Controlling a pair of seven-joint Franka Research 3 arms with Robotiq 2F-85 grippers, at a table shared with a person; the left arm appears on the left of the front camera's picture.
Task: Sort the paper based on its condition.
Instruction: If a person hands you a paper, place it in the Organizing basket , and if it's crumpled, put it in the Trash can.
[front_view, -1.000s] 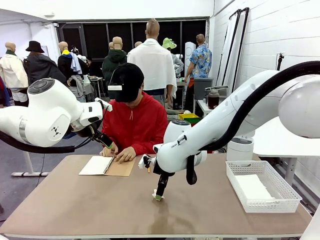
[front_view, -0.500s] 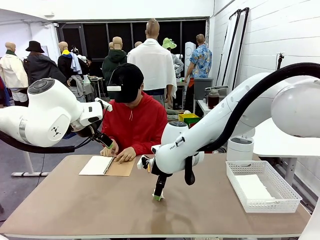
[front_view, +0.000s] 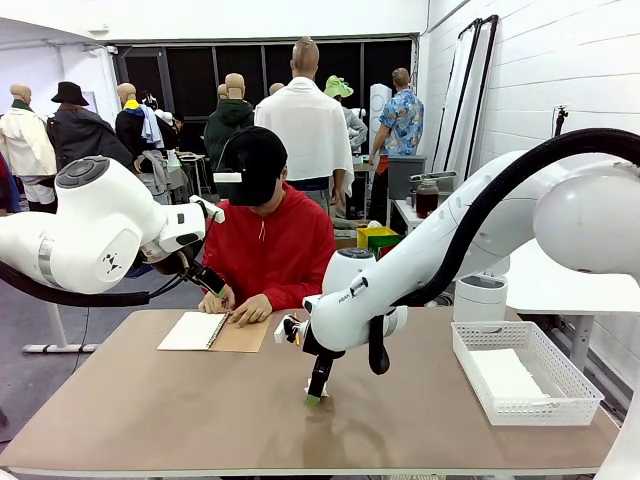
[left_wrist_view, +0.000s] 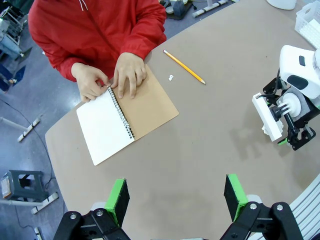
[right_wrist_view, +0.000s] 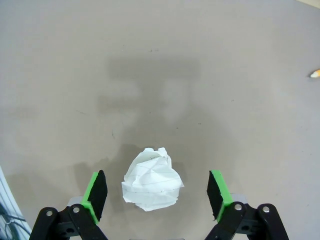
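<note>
1. Hovering over the middle of the desk (front_view: 150, 400), the right hand (right_wrist_view: 156, 192) hangs with its jaws spread wide, one green pad on each side of a crumpled ball of paper (right_wrist_view: 152, 179) — nothing is gripped, and the pads look clear of the ball.
2. That ball lies on the bare desk right below the hand. It is white, lined and loosely scrunched; I judge it very light, soft and springy. It should squash rather than slip, and a nudge from one pad could roll it away.
3. Best hold, as I judge it: come straight down and close across the widest part of the ball, low near the desk, so both pads meet it together.
4. The left hand (left_wrist_view: 176, 199) is held high over the desk, jaws wide too and holding nothing.
5. At the far edge a person's hands (left_wrist_view: 112, 77) rest on an open notebook (left_wrist_view: 125, 117), at its spiral binding. A pencil (left_wrist_view: 184, 66) lies on the desk just to the right of it.
6. A white basket (front_view: 525, 375) stands at the right end of the desk with flat white sheets (front_view: 505, 375) inside — well apart from the ball. Flat sheets would handle differently: thin, limp, hard to lift off a flat surface.
7. By my reading, the ball is not yet picked up, so sorting of this piece has still to be done.
</note>
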